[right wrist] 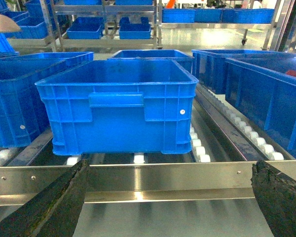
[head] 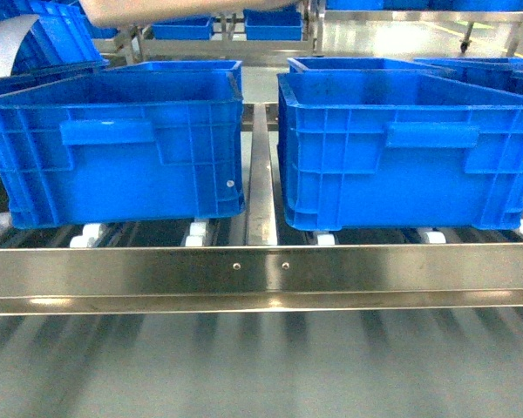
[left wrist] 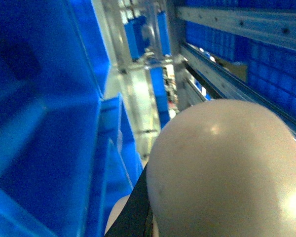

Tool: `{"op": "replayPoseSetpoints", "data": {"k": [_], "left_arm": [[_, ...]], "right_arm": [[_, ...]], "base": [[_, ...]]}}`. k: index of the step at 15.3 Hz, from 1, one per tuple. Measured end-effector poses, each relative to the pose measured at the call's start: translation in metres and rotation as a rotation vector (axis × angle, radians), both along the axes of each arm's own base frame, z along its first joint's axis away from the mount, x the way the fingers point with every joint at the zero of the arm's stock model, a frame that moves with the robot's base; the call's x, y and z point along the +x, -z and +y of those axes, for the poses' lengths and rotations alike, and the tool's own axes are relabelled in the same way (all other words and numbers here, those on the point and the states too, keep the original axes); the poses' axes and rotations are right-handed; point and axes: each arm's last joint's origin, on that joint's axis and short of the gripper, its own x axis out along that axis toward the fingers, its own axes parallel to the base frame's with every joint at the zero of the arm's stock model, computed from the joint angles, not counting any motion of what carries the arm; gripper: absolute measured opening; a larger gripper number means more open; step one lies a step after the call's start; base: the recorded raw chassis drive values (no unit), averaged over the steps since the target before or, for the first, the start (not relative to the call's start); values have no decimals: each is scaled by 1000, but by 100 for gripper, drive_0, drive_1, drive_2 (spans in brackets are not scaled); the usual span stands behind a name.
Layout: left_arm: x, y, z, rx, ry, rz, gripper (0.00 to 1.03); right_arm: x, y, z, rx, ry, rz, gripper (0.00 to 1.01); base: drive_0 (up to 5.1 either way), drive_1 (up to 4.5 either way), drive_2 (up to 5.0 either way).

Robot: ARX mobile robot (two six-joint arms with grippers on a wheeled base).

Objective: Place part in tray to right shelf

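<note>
We see factory or warehouse floor: large blue crates (head: pixel 113 144) on stainless roller-track shelf (head: pixel 261 270), white rollers (right wrist: pixel 200 148) along tracks, further metal racks (right wrist: pixel 106 19) stacked with blue bins behind, glossy pale concrete floor.

Two crates (head: pixel 113 144) (head: pixel 410 148) side by side on roller-track shelf (head: pixel 261 270), behind front rail

Left crate (head: pixel 113 144): large, blue, sat left of centre.
Right crate (head: pixel 405 148): blue, sat right of centre.
Far racks (right wrist: pixel 103 17): held smaller blue bins, upper frame.
</note>
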Motion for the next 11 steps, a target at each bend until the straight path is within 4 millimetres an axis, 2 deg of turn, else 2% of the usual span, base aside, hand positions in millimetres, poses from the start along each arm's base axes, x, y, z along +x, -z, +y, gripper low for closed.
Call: {"op": "replayPoseSetpoints", "data": {"k": [2, 3, 4, 6, 7, 9, 10, 11], "left_arm": [[58, -3, 11, 133, -198, 132, 16], [88, -7, 13, 280, -334, 192, 16], [83, -31, 17, 420, -416, 138, 16], [65, -47, 19, 435, -415, 93, 16], [61, -43, 21, 433, -396, 98, 16], [43, -23, 25, 365, -296, 110, 16], [25, -18, 25, 308, -239, 63, 16], [-23, -30, 13, 184, -59, -54, 16]], "right_arm": [[0, 0, 0, 0, 0, 0, 98], [0, 0, 0, 0, 0, -1, 98], [0, 0, 0, 0, 0, -2, 98], [0, 0, 0, 0, 0, 0, 98], [0, 0, 0, 0, 0, -1, 98], [0, 0, 0, 0, 0, -1, 98], [0, 0, 0, 0, 0, 0, 98], [0, 0, 0, 0, 0, -1, 98]], "base": [[0, 0, 0], [0, 0, 0], [0, 0, 0], [0, 0, 0], [0, 0, 0], [0, 0, 0], [0, 0, 0], [0, 0, 0]]}}
